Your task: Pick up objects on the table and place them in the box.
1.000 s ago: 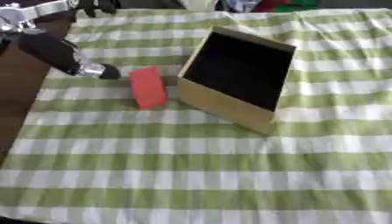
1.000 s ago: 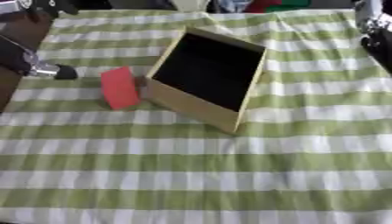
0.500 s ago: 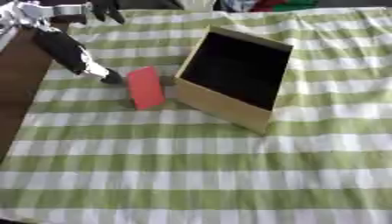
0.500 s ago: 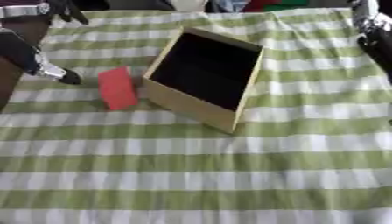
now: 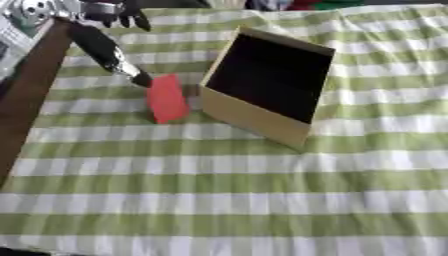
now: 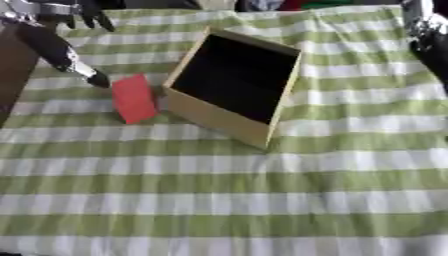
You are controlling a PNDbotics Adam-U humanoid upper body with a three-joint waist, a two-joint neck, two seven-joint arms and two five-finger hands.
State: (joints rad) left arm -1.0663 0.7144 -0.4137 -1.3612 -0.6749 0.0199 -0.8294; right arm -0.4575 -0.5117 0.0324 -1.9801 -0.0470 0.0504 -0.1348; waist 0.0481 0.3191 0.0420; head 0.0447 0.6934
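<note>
Red block [image 5: 166, 98] lies beside the box [image 5: 262, 87]; left hand [image 5: 112, 11], fingers spread, hangs well above-left of it

A: Hard to read the left hand [image 5: 112, 49] beside the box [image 5: 267, 85]: blurred, dark, only one finger pointing toward the red block [image 5: 166, 98]. Touching the block or just short of it? Not touching.

B: Same on the other side of the box. Only a dark edge of the right arm [image 6: 429, 37], cut off by the right border; no hand visible.

A: Inside of the box all black, floor and contents unreadable.

B: Beyond the box, coloured shapes [image 5: 289, 4] clipped by the top edge, too blurred to name. Surface [image 5: 219, 200] cut off on the right.
</note>
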